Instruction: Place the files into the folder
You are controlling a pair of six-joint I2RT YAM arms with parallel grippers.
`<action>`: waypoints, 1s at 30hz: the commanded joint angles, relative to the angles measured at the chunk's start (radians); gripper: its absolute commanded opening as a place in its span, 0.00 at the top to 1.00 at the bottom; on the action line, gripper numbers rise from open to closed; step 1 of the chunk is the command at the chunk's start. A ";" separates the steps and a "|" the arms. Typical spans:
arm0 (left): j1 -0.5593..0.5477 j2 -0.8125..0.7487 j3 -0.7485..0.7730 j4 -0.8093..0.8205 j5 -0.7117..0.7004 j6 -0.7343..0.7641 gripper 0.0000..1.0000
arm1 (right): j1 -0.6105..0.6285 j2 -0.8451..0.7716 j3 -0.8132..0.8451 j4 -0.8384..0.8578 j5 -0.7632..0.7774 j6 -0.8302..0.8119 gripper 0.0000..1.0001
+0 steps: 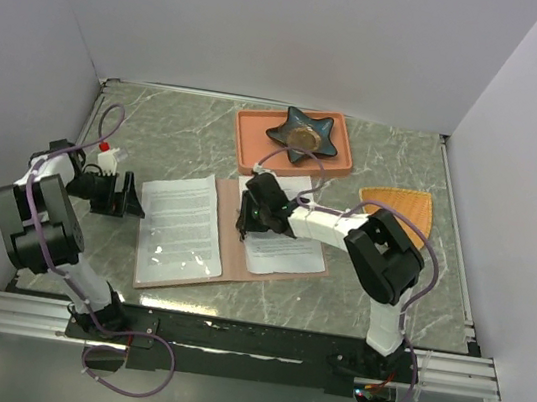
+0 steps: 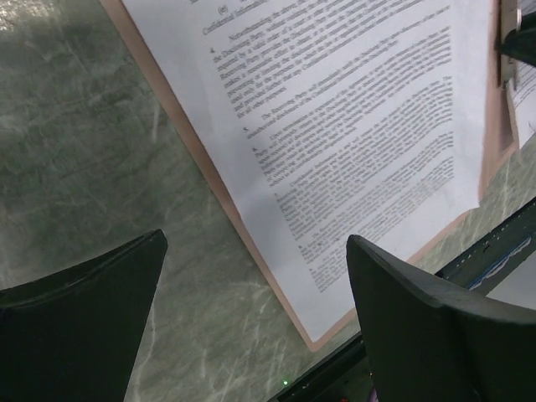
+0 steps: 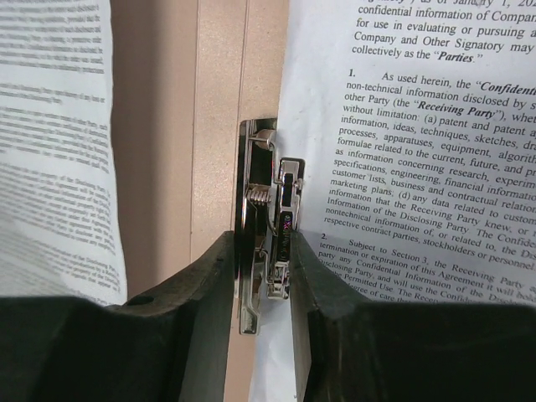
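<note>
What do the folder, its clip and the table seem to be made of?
Folder: thin matte card, pinkish-brown, with pressed creases along the spine. Clip: shiny silver metal, a coil spring showing. Table: green veined surface, stone or a printed imitation, unclear which.

From above and behind, the top view takes in the whole grey marbled table [image 1: 363,311]. Both wrist views look closely down on the flat pinkish-brown card folder [image 1: 225,240] [image 2: 201,163] [image 3: 219,126], the right nearest, with its silver metal clip [image 3: 261,226] mid-frame.
</note>
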 commanded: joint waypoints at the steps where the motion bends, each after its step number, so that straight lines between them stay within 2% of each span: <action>1: -0.002 0.071 0.064 0.026 0.027 0.014 0.04 | -0.056 0.069 -0.177 0.090 -0.169 0.106 0.97; 5: -0.019 0.108 0.102 0.035 0.035 -0.012 0.04 | -0.076 0.083 -0.232 0.188 -0.221 0.132 1.00; 12: -0.075 0.085 0.096 0.073 0.030 -0.060 0.04 | -0.087 0.095 -0.268 0.234 -0.259 0.150 1.00; 22: -0.143 0.032 0.142 0.013 0.109 -0.106 0.04 | -0.066 0.086 -0.190 0.159 -0.246 0.144 1.00; 23: -0.155 0.022 0.157 0.000 0.115 -0.106 0.01 | -0.047 0.088 -0.176 0.145 -0.238 0.140 1.00; 25: -0.164 0.016 0.192 -0.065 0.128 -0.090 0.08 | -0.027 0.103 -0.139 0.142 -0.241 0.137 0.97; 28: -0.174 -0.004 0.229 -0.103 0.126 -0.093 0.32 | 0.014 0.127 -0.088 0.102 -0.246 0.143 0.89; 29: -0.178 -0.017 0.236 -0.112 0.109 -0.098 0.48 | 0.025 0.134 -0.077 0.093 -0.246 0.147 0.86; 30: -0.178 -0.024 0.239 -0.116 0.104 -0.092 0.51 | 0.045 0.141 -0.055 0.087 -0.246 0.150 0.82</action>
